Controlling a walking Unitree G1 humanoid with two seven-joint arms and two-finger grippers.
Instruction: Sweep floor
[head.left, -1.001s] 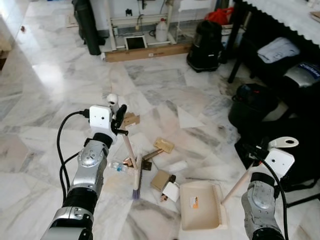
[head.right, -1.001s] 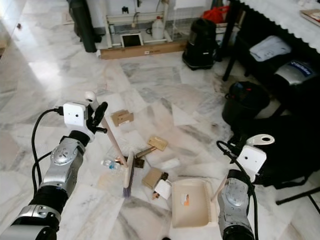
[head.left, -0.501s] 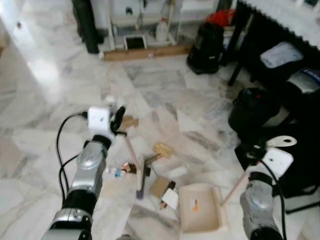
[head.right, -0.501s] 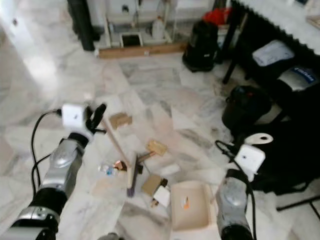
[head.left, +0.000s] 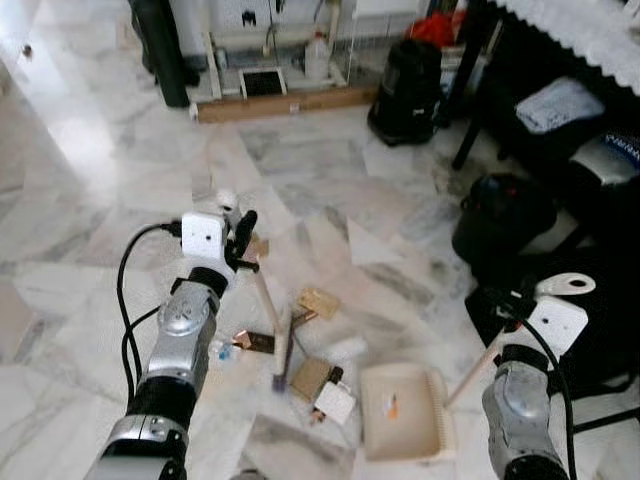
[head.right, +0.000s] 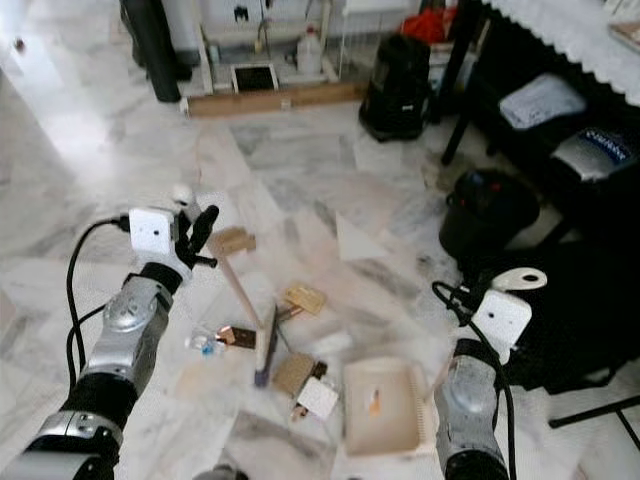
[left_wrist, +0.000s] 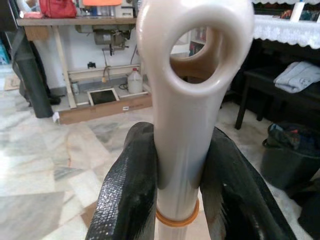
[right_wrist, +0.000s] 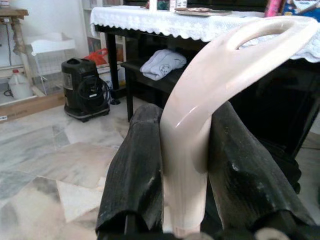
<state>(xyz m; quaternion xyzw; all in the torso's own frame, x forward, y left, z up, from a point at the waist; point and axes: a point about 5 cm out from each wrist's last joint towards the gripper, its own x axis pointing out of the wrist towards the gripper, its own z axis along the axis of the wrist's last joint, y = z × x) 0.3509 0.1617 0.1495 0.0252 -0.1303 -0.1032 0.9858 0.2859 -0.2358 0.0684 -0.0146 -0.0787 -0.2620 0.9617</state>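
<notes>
**Broom and dustpan held over scattered debris on marble floor**

The cream plastic broom handle with a round hanging hole (left_wrist: 192, 95) is clamped between the two black fingers (left_wrist: 127, 195) of the left gripper (head.left: 243, 240), just below the hole. From that gripper the handle slopes down and away to the narrow broom head with dark bristles (head.left: 283, 352), which is set on the grey-veined white marble floor (head.left: 120, 170).

The curved cream handle of the dustpan (right_wrist: 200, 115) is pinched by the right gripper (right_wrist: 182, 175), its fingers (right_wrist: 137, 170) closed against both sides. Below and inward of that gripper the square cream plastic dustpan (head.left: 403, 412) is laid flat on the floor.

Between broom head and dustpan, small brown cardboard pieces (head.left: 310, 378) and a white scrap (head.left: 335, 403) are scattered; a further tan piece (head.left: 318, 302) is seen just beyond the broom head. A black canister vacuum cleaner (head.left: 408, 90) is stood well beyond both grippers.
</notes>
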